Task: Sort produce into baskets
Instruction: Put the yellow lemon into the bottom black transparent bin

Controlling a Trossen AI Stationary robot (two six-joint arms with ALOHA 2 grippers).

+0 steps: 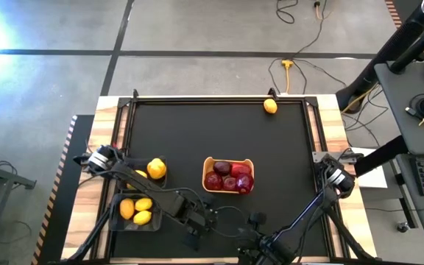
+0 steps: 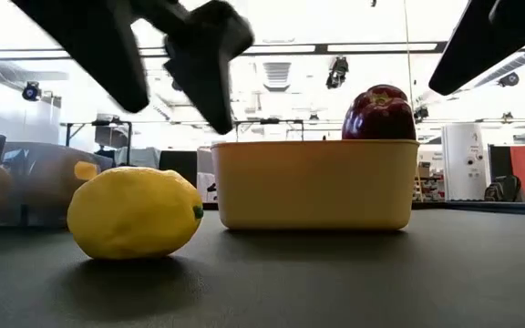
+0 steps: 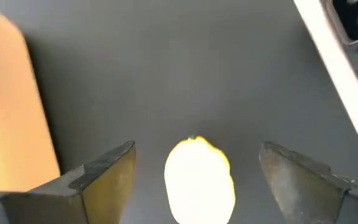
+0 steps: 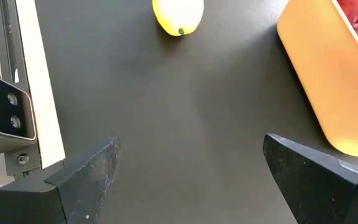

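A yellow lemon (image 2: 135, 211) lies on its side on the black mat near the table's front edge. My left gripper (image 3: 197, 149) hangs open above it, one finger on either side, apart from it; in the high view the left gripper (image 1: 197, 218) hides the lemon. My right gripper (image 4: 191, 144) is open and empty, low near the front edge (image 1: 255, 221), facing the lemon (image 4: 178, 15). The yellow-tan tray (image 1: 206, 171) holds several dark red fruits (image 1: 230, 177). Two dark bins at the left (image 1: 118, 221), (image 1: 164, 175) hold yellow pieces. Another lemon (image 1: 270, 106) lies at the far edge.
The low camera's housing (image 4: 8, 118) stands at the front rim, beside my right gripper. The tray's wall (image 4: 309, 74) is just beyond the right gripper. Bare mat (image 1: 197, 132) spreads between the tray and the far lemon. Wooden borders (image 1: 105, 118) flank the mat.
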